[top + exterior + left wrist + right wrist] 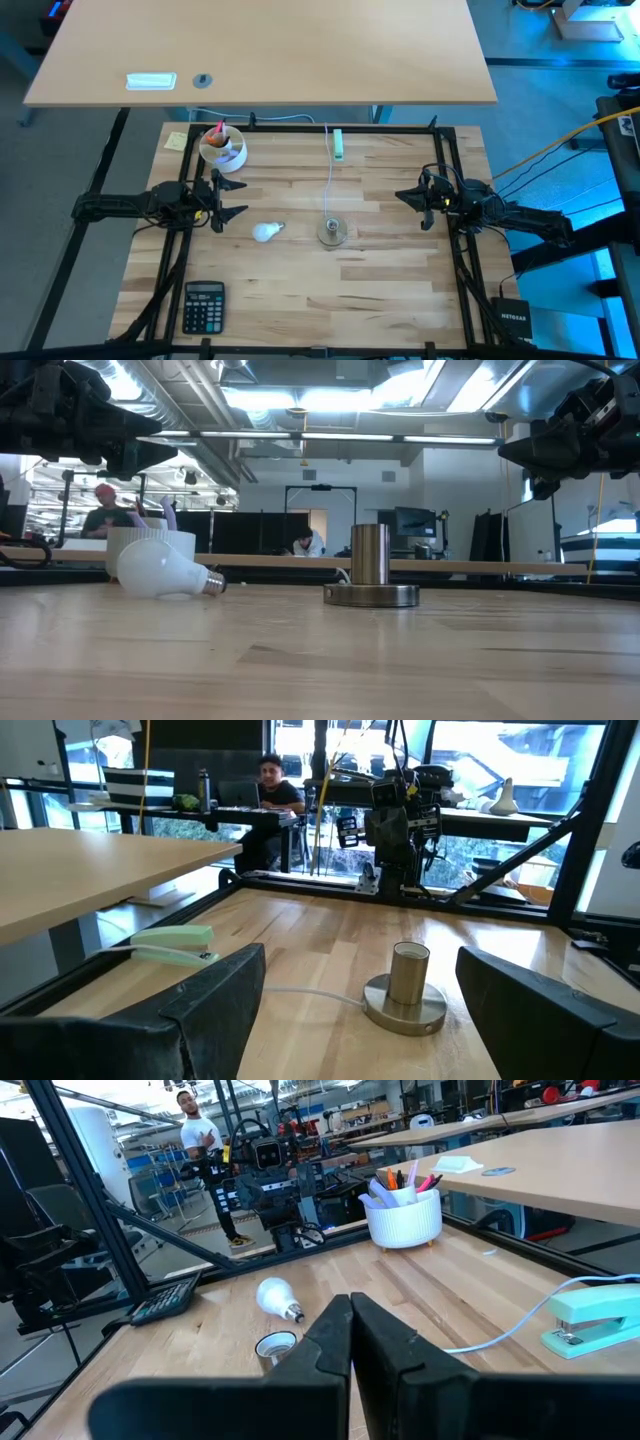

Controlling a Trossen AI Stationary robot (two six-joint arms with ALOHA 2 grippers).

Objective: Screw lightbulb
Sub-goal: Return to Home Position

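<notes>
Wood tabletop [380, 290], high view: one small white pear-shaped lightbulb [265, 232] is laid on its side near one round grey socket disc [332, 232], between left gripper [235, 198] and right gripper [402, 196]. Wrist views: left fingers [215, 1005] are spread wide, right fingers [325, 1350] are pressed together; nothing is held.

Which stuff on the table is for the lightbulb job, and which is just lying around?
For the job: lightbulb, lying on its side; metal socket with white cord; left gripper, jaws open, and right gripper, jaws shut, both off to the sides.
Just lying around: calculator; pen cup; green stapler; sticky notes.
</notes>
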